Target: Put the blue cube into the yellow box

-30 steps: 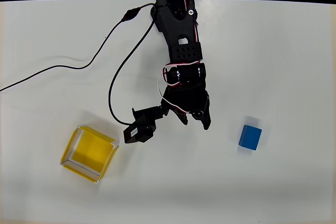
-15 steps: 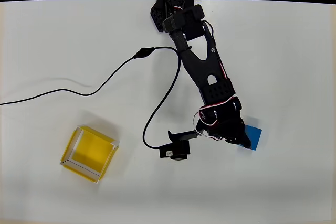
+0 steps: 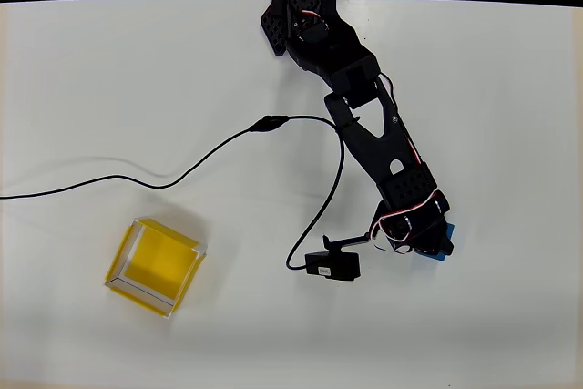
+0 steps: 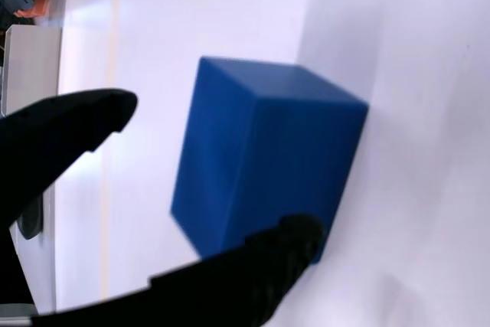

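Straddling the matte blue cube (image 4: 264, 155) on the white table (image 3: 510, 88), black gripper (image 4: 210, 181) spread open, lower fingertip (image 4: 295, 239) against its bottom edge, shallow thin-walled yellow box (image 3: 153, 266) seen well apart at left overhead.

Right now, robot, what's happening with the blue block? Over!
Gripper open, fingers straddling the blue cube, not closed yet. Cube on the table. Yellow box far left in overhead view; black cable lies between.
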`<control>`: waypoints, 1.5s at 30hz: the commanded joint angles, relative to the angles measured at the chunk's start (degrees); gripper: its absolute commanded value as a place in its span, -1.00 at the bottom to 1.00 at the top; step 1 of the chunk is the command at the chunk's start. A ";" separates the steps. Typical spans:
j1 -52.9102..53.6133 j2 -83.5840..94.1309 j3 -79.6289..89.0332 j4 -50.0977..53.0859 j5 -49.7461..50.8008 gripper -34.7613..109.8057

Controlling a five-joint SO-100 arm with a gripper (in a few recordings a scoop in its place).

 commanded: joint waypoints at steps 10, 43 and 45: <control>-2.72 -3.78 -14.33 0.18 -1.05 0.06; -5.27 -4.48 -14.06 -1.76 -11.69 -0.39; -4.66 -1.05 -12.22 -1.93 -13.97 -0.39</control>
